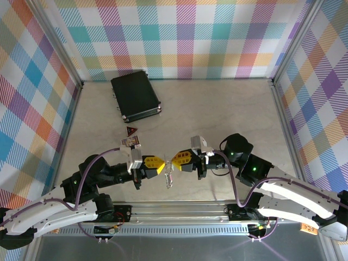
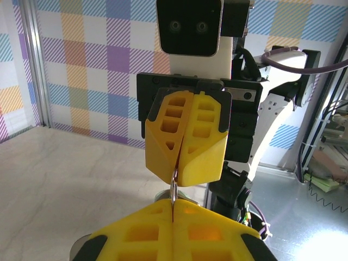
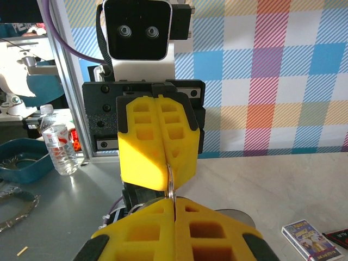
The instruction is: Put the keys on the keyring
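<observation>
My left gripper [image 1: 162, 165] and right gripper [image 1: 174, 160] meet tip to tip near the table's front edge. Both are shut on the same thin silver ring [image 2: 174, 189], which stands edge-on between the yellow fingertips [image 3: 171, 182]. That ring belongs to the keyring [image 1: 169, 177], whose silver body hangs down between the two grippers over the table. In the left wrist view my own jaws [image 2: 173, 204] are pressed together at the bottom, with the right gripper's fingers [image 2: 204, 144] facing them. The keys are hidden; no teal head is visible.
A black rectangular case [image 1: 135, 95] lies at the back left. A small printed card box [image 1: 130, 143] and a red triangular piece [image 1: 131, 130] lie just behind the left gripper; the box is also visible in the right wrist view [image 3: 308, 237]. Checked walls enclose three sides.
</observation>
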Controlling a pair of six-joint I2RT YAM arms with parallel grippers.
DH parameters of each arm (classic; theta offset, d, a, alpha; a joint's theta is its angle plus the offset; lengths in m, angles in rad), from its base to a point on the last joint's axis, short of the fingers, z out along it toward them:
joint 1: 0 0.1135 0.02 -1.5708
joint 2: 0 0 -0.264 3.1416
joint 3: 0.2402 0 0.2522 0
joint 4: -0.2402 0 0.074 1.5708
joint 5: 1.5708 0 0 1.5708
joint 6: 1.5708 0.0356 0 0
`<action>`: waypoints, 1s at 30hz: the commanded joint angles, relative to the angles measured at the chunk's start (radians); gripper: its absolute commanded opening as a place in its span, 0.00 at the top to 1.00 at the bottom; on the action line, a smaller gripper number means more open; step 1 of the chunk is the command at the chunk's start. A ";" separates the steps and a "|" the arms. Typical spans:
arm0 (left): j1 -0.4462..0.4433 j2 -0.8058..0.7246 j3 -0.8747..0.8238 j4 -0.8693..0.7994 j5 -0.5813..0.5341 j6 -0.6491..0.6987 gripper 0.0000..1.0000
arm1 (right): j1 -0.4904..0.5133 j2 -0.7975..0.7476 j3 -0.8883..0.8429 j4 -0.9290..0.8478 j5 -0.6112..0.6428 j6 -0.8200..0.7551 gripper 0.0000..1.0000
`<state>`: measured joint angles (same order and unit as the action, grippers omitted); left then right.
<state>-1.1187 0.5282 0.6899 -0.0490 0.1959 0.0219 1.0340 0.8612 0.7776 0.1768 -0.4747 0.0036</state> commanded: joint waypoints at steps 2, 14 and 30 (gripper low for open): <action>-0.007 -0.017 -0.011 0.057 -0.021 -0.004 1.00 | 0.006 -0.018 -0.021 0.043 0.016 0.007 1.00; -0.007 -0.022 -0.012 0.059 -0.023 0.000 1.00 | 0.005 -0.035 -0.031 0.054 0.020 0.011 1.00; -0.007 -0.014 -0.009 0.062 -0.015 0.000 1.00 | 0.006 -0.012 -0.034 0.078 0.009 0.015 1.00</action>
<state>-1.1187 0.5198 0.6777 -0.0456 0.1780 0.0219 1.0340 0.8429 0.7513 0.2031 -0.4538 0.0116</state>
